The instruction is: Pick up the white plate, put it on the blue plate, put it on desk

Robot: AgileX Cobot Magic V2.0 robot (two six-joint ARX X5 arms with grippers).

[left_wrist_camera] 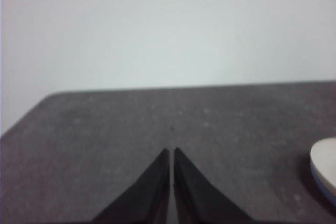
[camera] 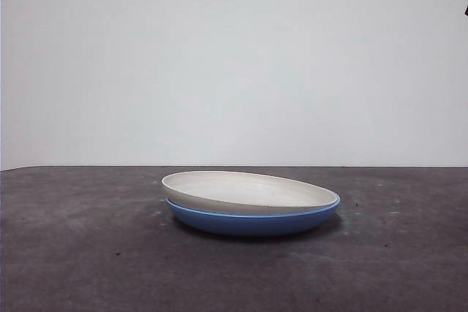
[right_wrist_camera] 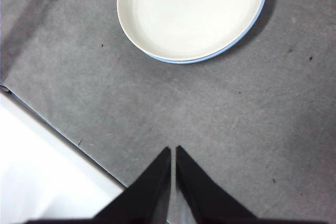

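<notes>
We see the white plate (camera: 252, 192) nested in the blue plate (camera: 256, 221), tilted a little so that its rim rides higher on one side in the front view, and the pair sits on the desk (camera: 88, 253) roughly mid-table. Only a thin blue crescent shows around the white rim in the right wrist view, so the stack is close to concentric.

Judging by this, the stacking looks done and the step in hand is the last one: lifting the white plate off and setting it on the bare desk. To do that well we would come in at the raised edge, where there is a gap for a jaw to slip under the white rim alone, pinch only that rim, and lift gently enough that the blue plate does not drag along.

Neither gripper is at the plates. The right gripper (right_wrist_camera: 172, 150) hovers above the desk with its jaws pressed together and empty, the stack well apart from its tips. The left gripper (left_wrist_camera: 171, 152) is likewise closed on nothing, well above the desk, with the stack just visible off to one side; that view is soft, so its exact height is hard to judge.
</notes>
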